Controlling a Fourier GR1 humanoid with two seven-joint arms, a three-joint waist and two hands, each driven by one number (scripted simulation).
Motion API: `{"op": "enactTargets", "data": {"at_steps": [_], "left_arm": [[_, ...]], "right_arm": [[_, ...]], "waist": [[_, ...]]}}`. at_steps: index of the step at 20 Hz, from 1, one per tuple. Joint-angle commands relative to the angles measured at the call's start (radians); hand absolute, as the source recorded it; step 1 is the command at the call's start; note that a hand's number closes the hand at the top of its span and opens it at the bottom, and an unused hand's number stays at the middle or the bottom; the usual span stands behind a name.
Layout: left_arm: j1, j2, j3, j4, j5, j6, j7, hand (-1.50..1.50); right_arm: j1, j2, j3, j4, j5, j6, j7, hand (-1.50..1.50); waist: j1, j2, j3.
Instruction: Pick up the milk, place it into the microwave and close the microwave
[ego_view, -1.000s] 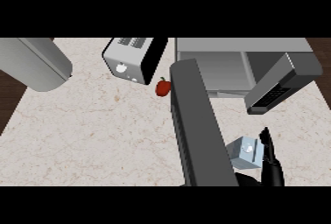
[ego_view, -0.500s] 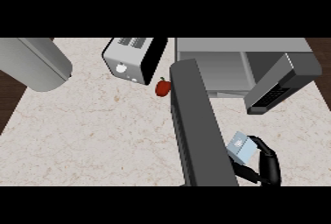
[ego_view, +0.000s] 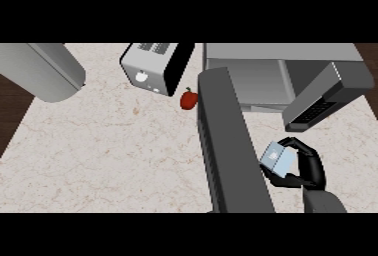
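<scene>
The right hand (ego_view: 304, 167), fingers curled around the milk (ego_view: 276, 158) just below the open microwave (ego_view: 258, 80), could knock the carton against the microwave door (ego_view: 322, 98).

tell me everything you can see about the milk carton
The milk carton is a small pale blue-grey box with a lighter patch on its face, tilted rather than upright. The right hand curls its black fingers round it and hides its far side. It sits just right of the long grey microwave door, below the open microwave.
</scene>
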Motion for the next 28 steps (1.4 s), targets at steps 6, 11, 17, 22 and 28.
{"op": "enactTargets", "data": {"at_steps": [6,11,17,22,28], "left_arm": [[0.008,0.033,0.036,-0.017,0.056,-0.001,0.034,-1.50],[0.009,0.021,0.073,0.056,0.029,-0.046,-0.025,-1.50],[-0.009,0.053,0.085,0.017,0.086,-0.012,0.050,-1.50],[-0.017,0.019,0.058,-0.036,0.056,0.033,0.093,-1.50],[-0.019,0.003,0.067,0.089,-0.003,-0.059,-0.005,-1.50]], "right_arm": [[-0.188,-0.060,0.017,0.204,0.000,0.277,-0.091,1.50],[-0.192,-0.013,0.052,0.124,0.024,0.221,-0.051,1.50],[-0.257,0.018,0.039,0.004,0.016,0.157,0.135,1.50],[-0.359,0.016,0.011,0.029,0.026,0.117,0.206,1.50],[-0.526,0.056,0.043,0.147,0.152,-0.081,0.279,1.50]], "waist": [[-0.004,-0.002,0.000],[-0.014,-0.004,-0.001],[-0.014,-0.004,-0.001],[-0.011,-0.002,-0.001],[0.001,0.002,-0.001]]}}
